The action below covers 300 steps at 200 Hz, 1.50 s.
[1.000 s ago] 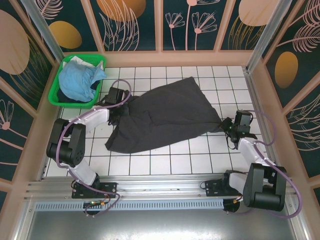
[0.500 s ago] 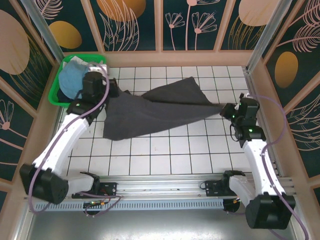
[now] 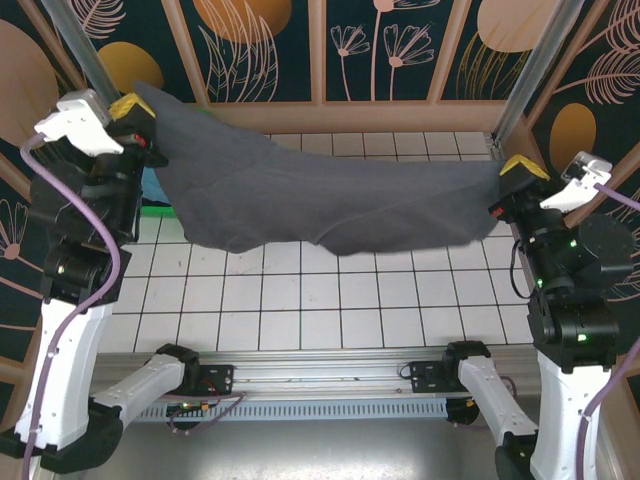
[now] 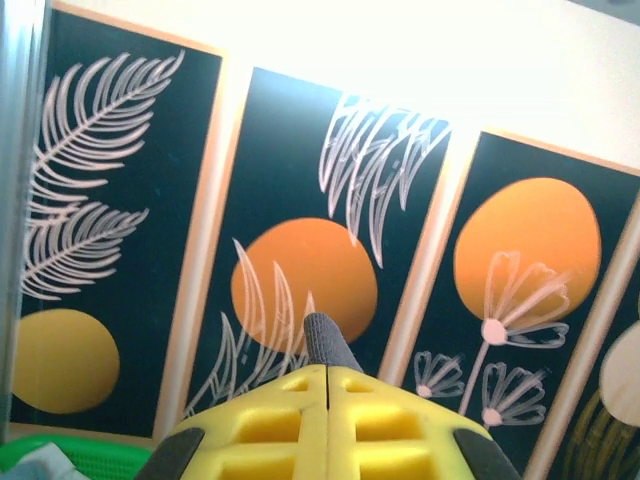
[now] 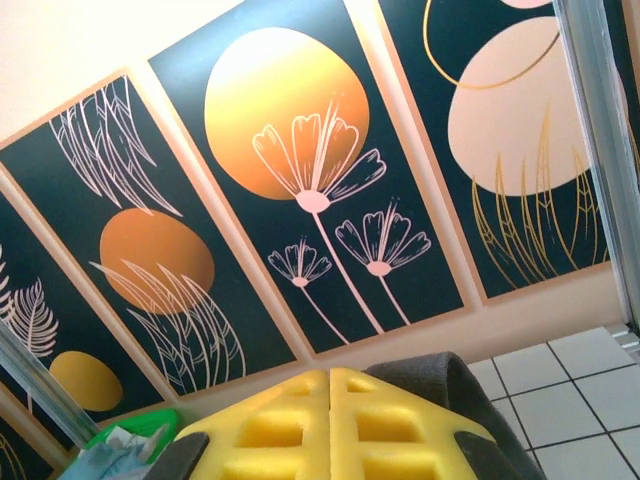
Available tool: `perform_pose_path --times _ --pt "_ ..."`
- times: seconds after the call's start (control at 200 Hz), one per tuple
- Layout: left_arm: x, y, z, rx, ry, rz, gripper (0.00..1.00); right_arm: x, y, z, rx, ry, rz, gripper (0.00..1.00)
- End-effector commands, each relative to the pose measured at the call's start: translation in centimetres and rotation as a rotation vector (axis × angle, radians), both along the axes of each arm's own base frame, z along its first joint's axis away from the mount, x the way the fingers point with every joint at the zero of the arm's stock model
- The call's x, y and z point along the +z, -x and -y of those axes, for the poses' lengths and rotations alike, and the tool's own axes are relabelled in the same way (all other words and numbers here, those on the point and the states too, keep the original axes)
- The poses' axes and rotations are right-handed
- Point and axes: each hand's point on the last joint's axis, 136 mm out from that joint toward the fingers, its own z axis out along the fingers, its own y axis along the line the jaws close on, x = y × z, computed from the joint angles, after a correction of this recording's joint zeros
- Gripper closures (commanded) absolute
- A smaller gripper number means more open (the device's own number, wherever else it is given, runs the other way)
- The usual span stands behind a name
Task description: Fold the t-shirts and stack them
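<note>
**Dark shirt held up spread between both claws, not yet laid flat**

Step in hand looks like the spread-out before the first fold. The dark grey t-shirt (image 3: 320, 200) hangs in the air as a wide sheet between the two arms. One end is above the green basket (image 5: 150, 418), the other far across from the basket on the opposite side. Its lower edge sags in the middle over the white tiled counter (image 3: 350, 300); can't tell if it brushes the tiles.

The left claw (image 3: 135, 110) is right over the basket, yellow pads pressed together on one end of the shirt. In the left wrist view a nub of grey cloth pokes out past the closed pads. The right claw (image 3: 515, 175) is well away from the basket, pads together too, clamped on the other end, with grey cloth bunched beside the pads in the right wrist view. The light blue t-shirt (image 5: 108, 447) sits crumpled in the basket, not yet handled.

Task judged early: nothing folded, nothing stacked.

Next move, likely: both arms lower together and carry the shirt away from the basket onto the open tiles. They need to keep it taut so it lands flat, then let go and regrip for the fold. That calls for matched height and pace, or the cloth slips or lands bunched. The basket-side end should also clear the basket rim on the way down
</note>
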Motion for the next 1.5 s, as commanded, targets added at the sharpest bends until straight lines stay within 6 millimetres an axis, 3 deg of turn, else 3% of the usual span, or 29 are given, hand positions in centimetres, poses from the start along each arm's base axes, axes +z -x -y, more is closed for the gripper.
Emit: perform_pose_path --times 0.0,0.07,0.22,0.295,0.36,0.465,0.555,0.58,0.596,0.641,0.731,0.786,0.831,0.931,0.996,1.016,1.021,1.031,1.036,1.041,1.101,1.131,1.176,1.196,1.231,1.296,1.381,1.446,1.496 --pt "-2.1 -5.7 0.0 0.111 -0.060 -0.079 1.00 -4.0 -6.3 0.3 -0.044 0.050 -0.161 1.00" --pt "-2.1 -9.3 0.5 0.151 -0.112 -0.099 1.00 -4.5 -9.8 1.3 -0.113 0.086 -0.194 1.00" --pt "0.4 -17.0 0.7 0.222 -0.184 -0.104 1.00 -2.9 -15.5 5.1 -0.196 0.052 -0.177 1.00" --pt "2.2 -19.4 1.7 0.203 -0.199 -0.086 1.00 -1.7 -17.6 5.8 -0.212 0.056 -0.174 1.00" --pt "4.4 -19.7 2.1 0.189 -0.195 -0.032 1.00 0.2 -18.7 5.9 -0.192 0.050 -0.150 1.00" --pt "8.4 -17.3 1.6 0.198 -0.168 0.072 1.00 4.3 -18.6 6.0 -0.165 0.032 -0.092 1.00" --pt "11.0 -13.5 1.0 0.178 -0.150 0.140 1.00 7.2 -17.1 6.0 -0.163 0.039 -0.051 1.00" --pt "11.2 -12.7 0.9 0.173 -0.143 0.150 1.00 7.4 -16.6 6.0 -0.165 0.042 -0.047 1.00" --pt "12.3 -10.8 0.5 0.171 -0.130 0.184 1.00 7.5 -16.3 6.0 -0.164 0.043 -0.044 1.00" --pt "12.4 -8.6 0.3 0.150 -0.110 0.227 1.00 7.2 -15.4 5.7 -0.152 0.047 -0.037 1.00" --pt "11.9 -4.0 -0.2 0.104 -0.055 0.323 1.00 4.8 -13.6 5.0 -0.121 0.053 -0.047 1.00" --pt "10.1 -3.1 0.0 0.068 -0.052 0.304 1.00 1.9 -12.7 4.7 -0.113 0.043 -0.077 1.00" --pt "7.8 -2.8 0.2 0.030 -0.025 0.256 1.00 -2.0 -12.2 4.5 -0.104 0.025 -0.131 1.00" --pt "0.2 -1.4 1.8 -0.125 0.048 0.182 1.00 -11.5 -10.7 4.3 -0.103 -0.047 -0.257 1.00" --pt "-6.7 -0.5 2.2 -0.198 0.150 0.100 1.00 -18.2 -9.5 4.4 -0.126 -0.106 -0.351 1.00" --pt "-9.6 -0.7 2.4 -0.219 0.183 0.055 1.00 -20.4 -9.2 4.6 -0.144 -0.130 -0.385 1.00" --pt "-11.3 -0.9 2.6 -0.225 0.186 0.026 1.00 -20.8 -9.1 4.7 -0.147 -0.136 -0.391 1.00" --pt "-12.4 -0.8 2.7 -0.239 0.204 0.012 1.00 -22.1 -8.9 4.7 -0.153 -0.148 -0.413 1.00" --pt "-12.0 -0.3 2.6 -0.245 0.213 0.027 1.00 -22.5 -8.9 4.7 -0.154 -0.153 -0.420 1.00" --pt "-13.9 -0.7 2.8 -0.248 0.215 -0.010 1.00 -22.9 -8.8 4.7 -0.154 -0.157 -0.426 1.00" --pt "-21.7 -0.5 3.0 -0.276 0.328 -0.137 1.00 -28.2 -8.3 4.0 -0.126 -0.189 -0.517 1.00" --pt "-24.8 -0.3 3.1 -0.283 0.367 -0.191 1.00 -30.7 -8.0 3.8 -0.123 -0.205 -0.576 1.00" --pt "-28.6 0.2 3.2 -0.288 0.401 -0.271 0.89 -33.5 -7.5 3.7 -0.131 -0.220 -0.667 0.96" --pt "-29.8 0.5 3.1 -0.281 0.414 -0.299 0.82 -34.4 -7.3 3.8 -0.140 -0.220 -0.702 0.93" --pt "-31.2 1.0 2.9 -0.273 0.430 -0.331 0.79 -35.4 -6.8 4.0 -0.162 -0.218 -0.752 0.90" --pt "-32.3 2.2 2.6 -0.270 0.435 -0.342 0.67 -35.8 -6.0 4.5 -0.200 -0.212 -0.773 0.84" --pt "-32.9 2.7 1.4 -0.208 0.436 -0.342 0.39 -33.9 -5.7 4.4 -0.200 -0.239 -0.705 0.61" --pt "-33.6 2.5 0.7 -0.161 0.428 -0.357 0.28 -32.1 -5.7 3.8 -0.164 -0.267 -0.645 0.53" --pt "-34.2 1.9 0.7 -0.144 0.419 -0.378 0.28 -30.8 -6.0 3.3 -0.134 -0.278 -0.611 0.50"
